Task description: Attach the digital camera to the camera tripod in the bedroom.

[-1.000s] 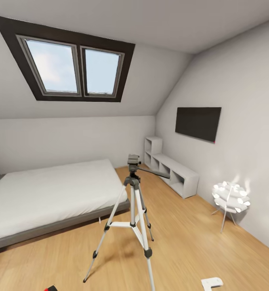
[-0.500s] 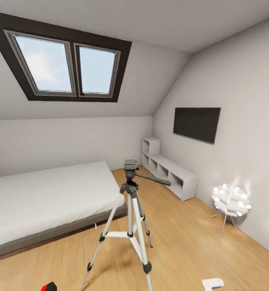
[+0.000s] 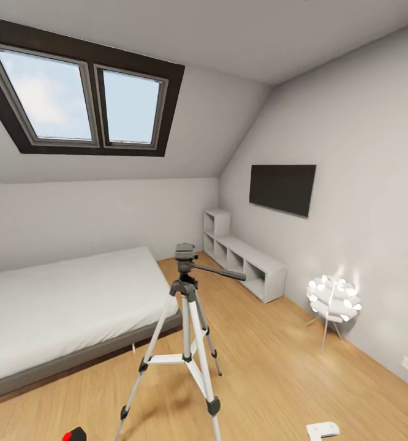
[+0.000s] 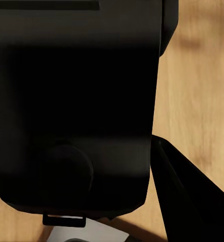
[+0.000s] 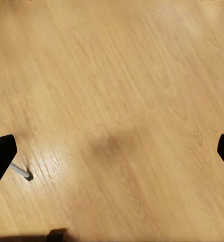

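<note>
Your left pincer (image 4: 92,166) is pinching the digital camera (image 4: 76,101), whose black body is blocking most of the left wrist view; its red-dotted top is peeking in at the head view's lower edge. The camera tripod (image 3: 188,331) is standing ahead of that pincer, between the bed (image 3: 63,306) and open wood floor (image 3: 277,373) running to the low shelf (image 3: 247,266) and lamp (image 3: 332,300). Your right pincer (image 5: 112,151) is hanging spread wide over bare floor. No readable writing is showing.
</note>
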{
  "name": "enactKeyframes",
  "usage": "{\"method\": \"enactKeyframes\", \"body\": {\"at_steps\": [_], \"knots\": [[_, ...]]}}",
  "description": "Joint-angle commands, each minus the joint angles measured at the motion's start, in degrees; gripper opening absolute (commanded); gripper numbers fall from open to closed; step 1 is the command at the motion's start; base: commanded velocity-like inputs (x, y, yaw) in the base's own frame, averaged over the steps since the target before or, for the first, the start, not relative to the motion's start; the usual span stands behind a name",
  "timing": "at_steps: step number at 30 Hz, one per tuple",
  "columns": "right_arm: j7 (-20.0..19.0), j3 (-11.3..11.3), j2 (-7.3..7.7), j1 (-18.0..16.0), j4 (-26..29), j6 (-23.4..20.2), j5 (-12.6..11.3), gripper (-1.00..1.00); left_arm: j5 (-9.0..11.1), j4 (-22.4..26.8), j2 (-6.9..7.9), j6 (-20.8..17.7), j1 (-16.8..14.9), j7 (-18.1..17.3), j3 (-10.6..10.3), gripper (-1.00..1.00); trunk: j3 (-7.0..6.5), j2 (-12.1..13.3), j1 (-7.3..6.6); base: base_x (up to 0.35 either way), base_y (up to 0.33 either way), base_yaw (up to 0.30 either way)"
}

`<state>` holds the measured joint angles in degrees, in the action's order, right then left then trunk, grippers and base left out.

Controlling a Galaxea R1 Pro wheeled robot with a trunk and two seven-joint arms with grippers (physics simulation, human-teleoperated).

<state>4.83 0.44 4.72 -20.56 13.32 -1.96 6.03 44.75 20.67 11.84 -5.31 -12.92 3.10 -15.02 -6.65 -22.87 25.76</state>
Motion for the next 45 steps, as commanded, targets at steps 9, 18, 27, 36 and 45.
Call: {"method": "enactKeyframes", "body": {"at_steps": [9, 18, 27, 36, 45], "knots": [[-0.45, 0.10, 0.00, 0.00, 0.03, -0.19, 0.98, 1.00, 0.35, 0.09, 0.02, -0.30, 0.00, 0.33, -0.39, -1.00, 0.02, -0.05, 0.02, 0.000, 0.016, -0.005], [-0.52, 0.14, 0.01, 0.00, 0.03, -0.17, 0.91, 1.00, 0.42, 0.09, 0.02, -0.28, 0.00, 0.33, -0.36, -1.00, 0.02, -0.05, 0.02, 0.000, 0.000, 0.000], [-0.43, 0.10, 0.03, 0.00, 0.00, -0.16, 0.91, 1.00, 0.36, 0.26, 0.02, -0.22, 0.00, 0.31, -0.44, -1.00, 0.02, -0.05, 0.02, 0.015, 0.053, 0.000], [-0.35, 0.11, -0.01, 0.00, -0.77, -0.07, 0.65, 1.00, 0.34, 0.21, 0.03, -0.14, 0.00, 0.32, -0.44, -1.00, 0.02, -0.05, 0.02, 0.081, 0.240, 0.000], [-0.19, 0.17, 0.04, 0.00, -1.82, -0.15, 0.64, 1.00, 0.34, 0.16, 0.02, -0.05, 0.00, 0.33, -0.38, -1.00, 0.02, -0.05, 0.02, 0.010, 0.022, -0.167]]}}
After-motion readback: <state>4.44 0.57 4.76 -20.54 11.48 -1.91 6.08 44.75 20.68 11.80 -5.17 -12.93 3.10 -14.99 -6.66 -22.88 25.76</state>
